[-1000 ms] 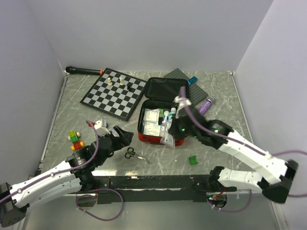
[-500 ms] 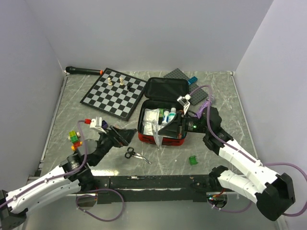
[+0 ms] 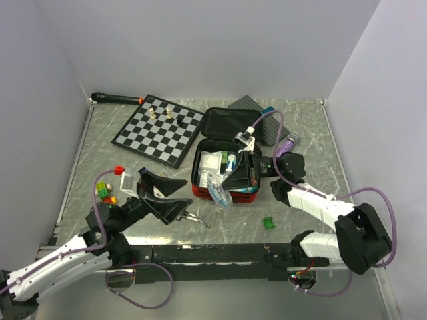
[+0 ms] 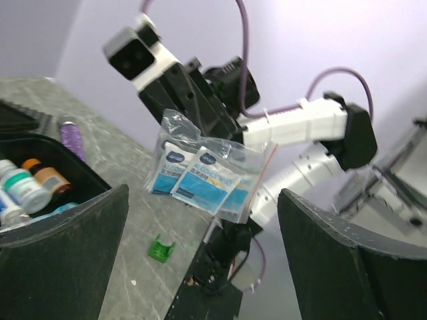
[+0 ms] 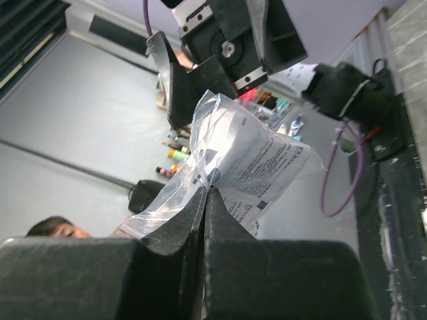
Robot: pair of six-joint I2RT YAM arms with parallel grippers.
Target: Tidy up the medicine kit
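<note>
The medicine kit (image 3: 230,125) lies open mid-table, red walls and black lid lining, with bottles and packets inside; its edge shows in the left wrist view (image 4: 57,157). My right gripper (image 3: 231,179) is shut on a clear plastic bag (image 3: 219,190) of blue-and-white sachets, held over the kit's front left corner. The bag (image 4: 207,177) hangs in the air in the left wrist view, and the right wrist view shows it (image 5: 250,150) pinched at my right gripper's tips (image 5: 205,195). My left gripper (image 3: 165,195) stands open and empty left of the bag, facing it.
A chessboard (image 3: 158,129) with a few pieces lies back left, a black stick (image 3: 117,98) behind it. Scissors (image 3: 195,217) lie under my left gripper. A green clip (image 3: 269,223), a purple tube (image 3: 287,145), a grey baseplate (image 3: 257,113) and coloured bricks (image 3: 105,193) lie around.
The right gripper has turned and lifted the bag over the kit's front left corner. The left arm has lifted and turned its open jaws toward the bag.
</note>
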